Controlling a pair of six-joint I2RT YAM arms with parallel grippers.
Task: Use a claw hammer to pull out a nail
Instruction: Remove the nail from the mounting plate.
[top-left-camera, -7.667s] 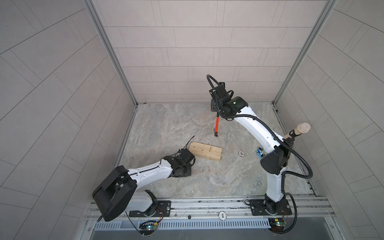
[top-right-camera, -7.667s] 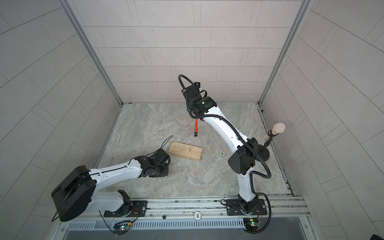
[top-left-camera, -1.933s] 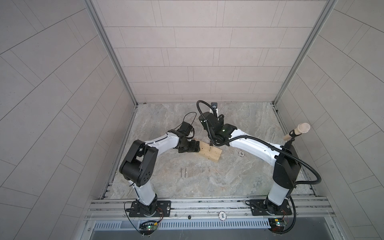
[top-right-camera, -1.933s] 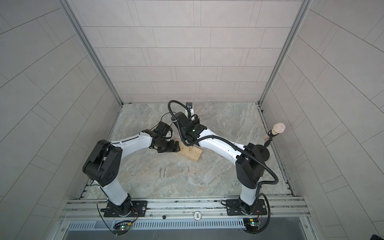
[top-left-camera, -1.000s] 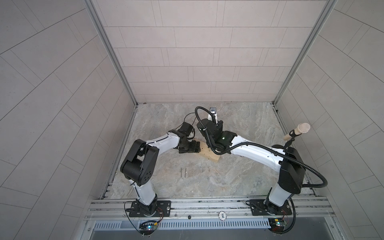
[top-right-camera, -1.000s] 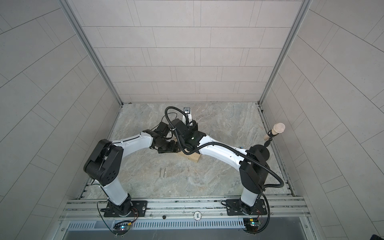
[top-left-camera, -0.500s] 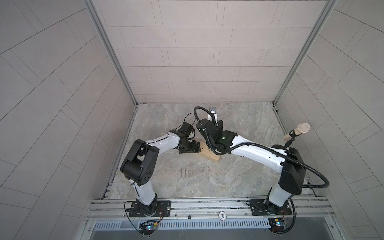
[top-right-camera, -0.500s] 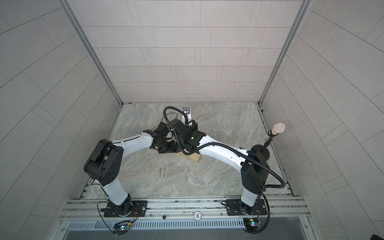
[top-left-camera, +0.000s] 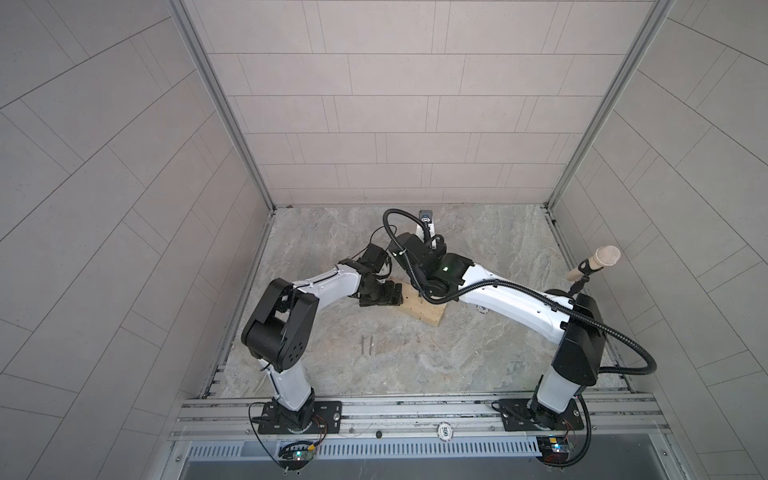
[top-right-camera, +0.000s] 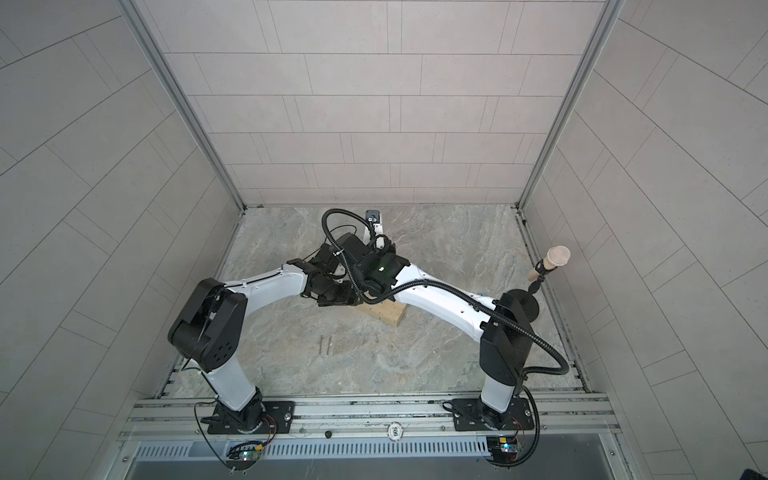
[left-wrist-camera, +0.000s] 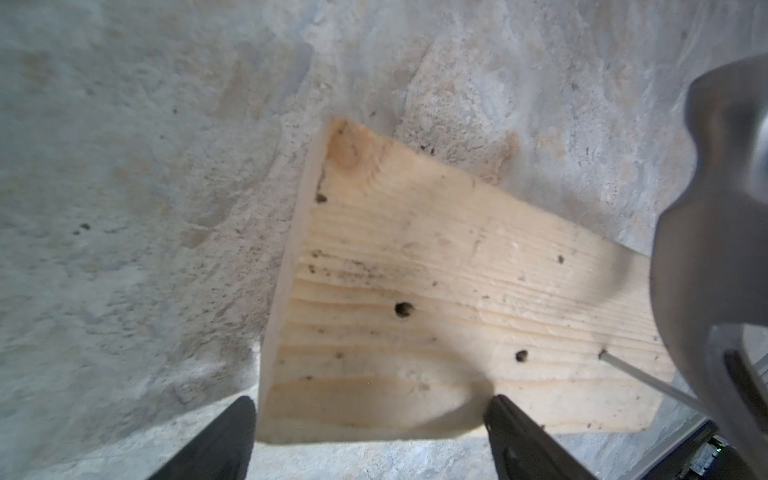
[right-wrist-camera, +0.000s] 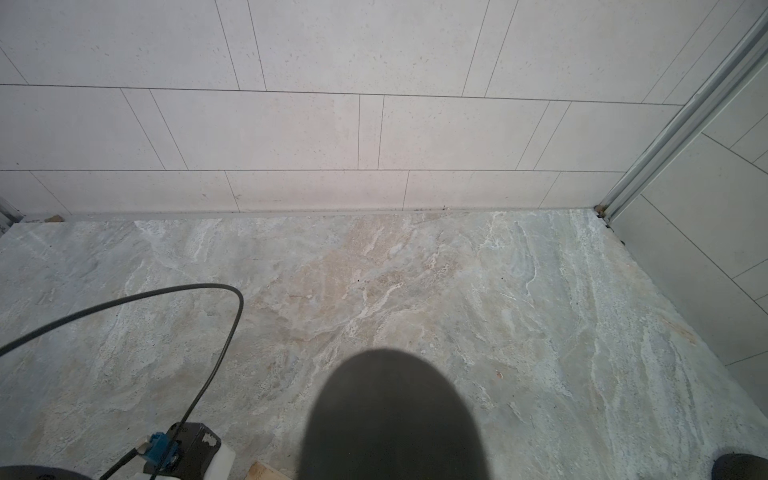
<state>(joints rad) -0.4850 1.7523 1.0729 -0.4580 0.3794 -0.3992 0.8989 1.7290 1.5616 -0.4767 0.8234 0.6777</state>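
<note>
Since the silver steel head of the small claw hammer (left-wrist-camera: 715, 249) stands over the thin, slanted steel nail (left-wrist-camera: 648, 377), the step in hand is judged to be the levering stage: claw at the nail, pull not yet finished. The nail's foot sits in the pale pine block (left-wrist-camera: 415, 249). Its upper end passes under the head, so engagement in the fork cannot be confirmed. The block shows several empty holes and lies flat on the grey marbled stone surface (left-wrist-camera: 124, 208).

Right hand (top-left-camera: 413, 251): closed on the hammer handle. Its fingers are hidden, but the black rounded handle end (right-wrist-camera: 390, 415) projects ahead of the right wrist camera.

Left hand (left-wrist-camera: 370, 401): jaws wide apart, nothing held. One finger is just off the block's end, the other over its edge. Whether it presses on the wood cannot be told.

Next move, as judged: rock the handle so the head rolls on the wood and draws the nail along its own line. The block is unclamped and may lift or slide.
</note>
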